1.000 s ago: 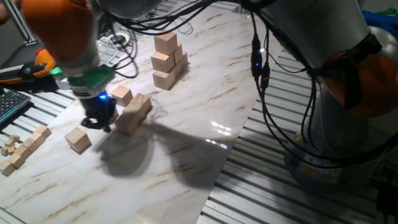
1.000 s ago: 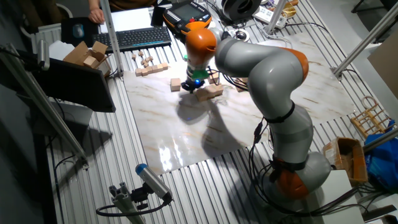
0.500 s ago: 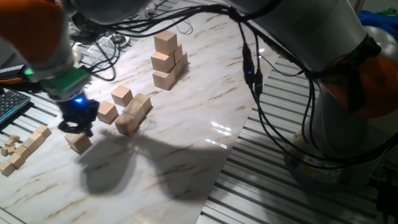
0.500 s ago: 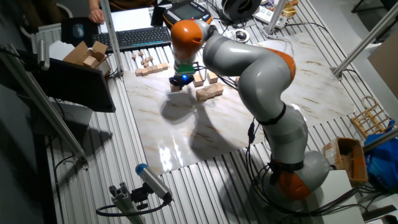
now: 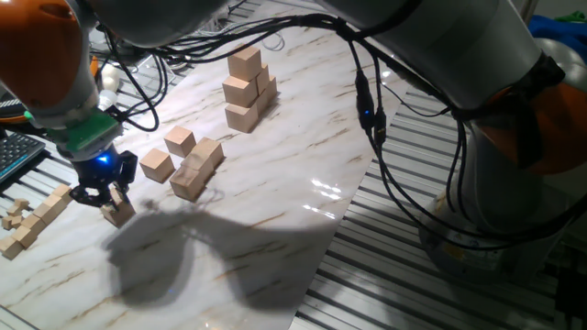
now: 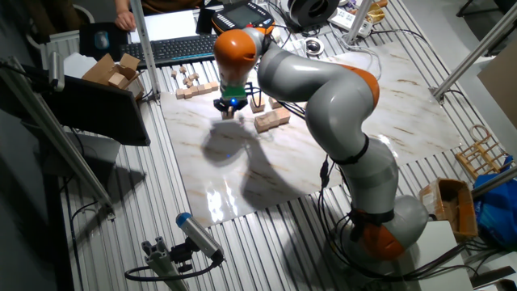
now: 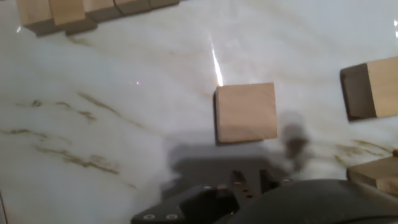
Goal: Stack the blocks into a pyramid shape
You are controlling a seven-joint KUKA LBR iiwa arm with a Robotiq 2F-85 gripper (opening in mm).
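table: white marble top | wooden blocks scattered on it

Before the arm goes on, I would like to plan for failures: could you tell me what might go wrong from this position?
The gripper hangs right above a lone block, which sits off-centre in the hand view, so a finger might land on top of it or push it away.

The partial stack looks unevenly aligned; adding a block could topple it.
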